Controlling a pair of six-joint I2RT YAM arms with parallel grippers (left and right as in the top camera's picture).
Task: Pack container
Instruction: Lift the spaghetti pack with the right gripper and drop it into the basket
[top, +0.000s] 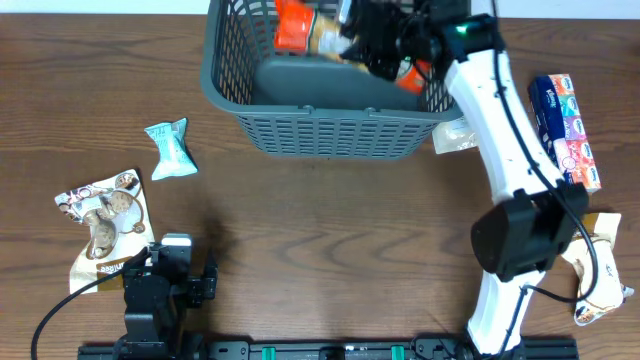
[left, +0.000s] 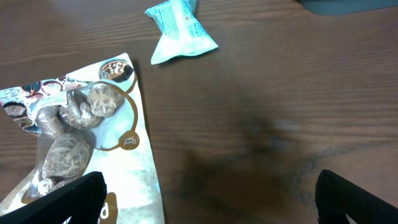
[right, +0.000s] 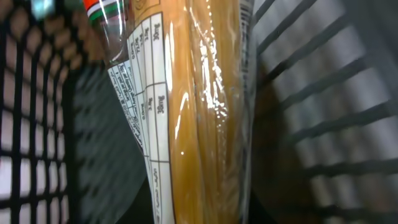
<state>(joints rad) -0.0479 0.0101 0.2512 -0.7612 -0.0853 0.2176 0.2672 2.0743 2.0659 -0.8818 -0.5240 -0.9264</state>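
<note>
The container (top: 330, 135), a dark grey slatted basket, stands at the table's far middle. My right gripper (top: 372, 48) reaches down inside it, shut on a clear-wrapped golden snack pack (right: 205, 124) with a white label. The pack fills the right wrist view and hides the fingers; the container's lattice walls (right: 323, 93) show on both sides. The pack (top: 293, 28) has orange ends. My left gripper (left: 208, 205) stands open near the front left (top: 180, 262), its left fingertip (left: 68, 196) over the edge of a brown-and-white snack bag (left: 81, 137).
A teal pack (top: 170, 148) (left: 180, 28) lies left of the basket, beyond the brown-and-white bag (top: 105, 225). To the right are a blue-and-pink pack (top: 565, 130), a beige pack (top: 455, 138) against the basket and another bag (top: 600, 270) near the right arm's base.
</note>
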